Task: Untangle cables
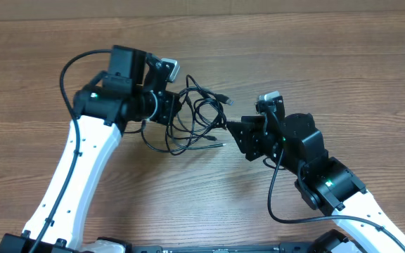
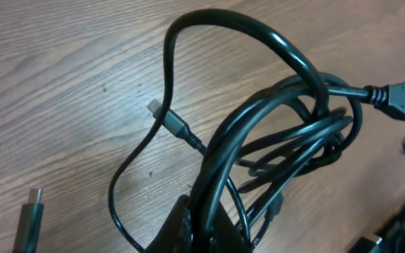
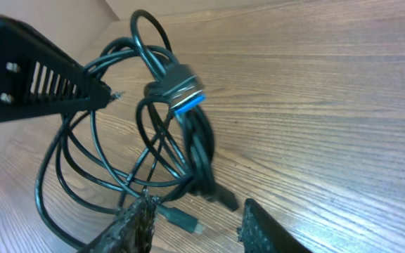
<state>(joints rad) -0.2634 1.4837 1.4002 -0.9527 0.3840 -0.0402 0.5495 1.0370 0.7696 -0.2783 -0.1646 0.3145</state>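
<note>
Glossy black cables (image 1: 195,116) loop above woodgrain table (image 1: 329,56); left fingers (image 3: 48,81) pinch them, right fingers (image 3: 266,232) apart, empty.

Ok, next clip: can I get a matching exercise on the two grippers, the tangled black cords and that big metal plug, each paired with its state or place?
Things
1. left gripper
2. right gripper
3. wide silver-shelled plug
4. tangled bundle of thin black cables

States or places
A. fingers apart, clamping nothing
B. shows a blue insert
C. looped in the air between the two grippers
D. shut on a strand of the tangle

Pairs: 1-D, 2-A, 3-B, 4-C
</note>
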